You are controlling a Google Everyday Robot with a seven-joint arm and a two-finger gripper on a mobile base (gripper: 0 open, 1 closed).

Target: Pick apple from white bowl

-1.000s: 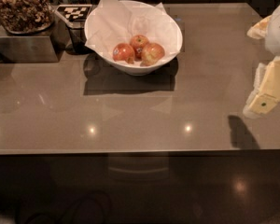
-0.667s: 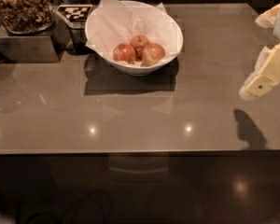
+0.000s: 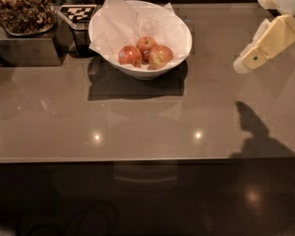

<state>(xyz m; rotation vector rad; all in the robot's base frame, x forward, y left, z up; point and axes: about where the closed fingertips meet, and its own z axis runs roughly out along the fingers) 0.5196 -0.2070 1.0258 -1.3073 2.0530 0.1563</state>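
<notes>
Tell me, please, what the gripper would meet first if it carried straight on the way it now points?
Probably the grey countertop between it and the white bowl. The gripper, near the picture's right edge, points down and left, seemingly short of the bowl, though depth is unclear.

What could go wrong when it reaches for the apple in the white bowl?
The cream gripper hovers at the counter's right side, far from the wide glossy white bowl. The red apple with the yellow-green patch neighbours two redder apples, so it might grab or nudge a wrong one. The crumpled white paper could snag.
</notes>
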